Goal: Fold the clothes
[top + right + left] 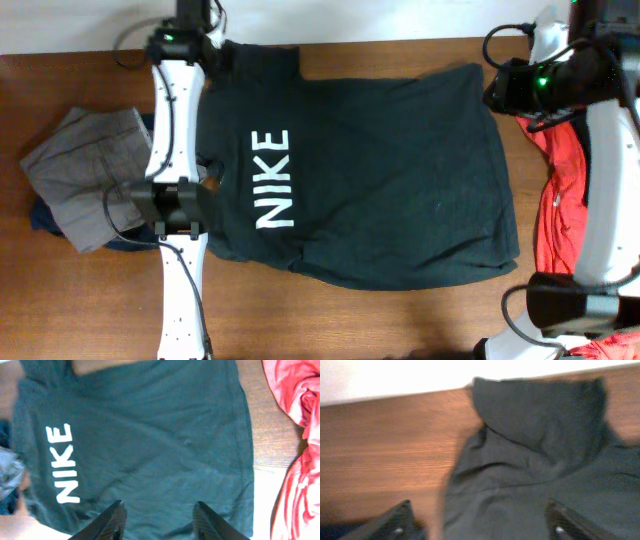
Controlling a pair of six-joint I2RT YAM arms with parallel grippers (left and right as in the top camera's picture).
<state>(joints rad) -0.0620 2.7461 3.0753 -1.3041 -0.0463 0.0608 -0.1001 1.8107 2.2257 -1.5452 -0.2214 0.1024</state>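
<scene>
1. Grey trousers (85, 170) lie bunched at frame left.
2. Left gripper (480, 530), fingers wide apart, hangs above the dark T-shirt (530, 460) at its upper-left sleeve, the nearer claw there.
3. Shirt's long axis runs left to right, flat at mid-frame, hem rightward.
4. Right gripper (160, 522), also spread and empty, is nearer the hem, with the red top (560, 200) beyond.

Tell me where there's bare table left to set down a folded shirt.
Widest bare wood of the table: the near strip in front of the NIKE T-shirt, between left arm and right arm. Smaller patches lie beyond and in front of the grey trousers at left. Crowded: the right side, under the red top.
</scene>
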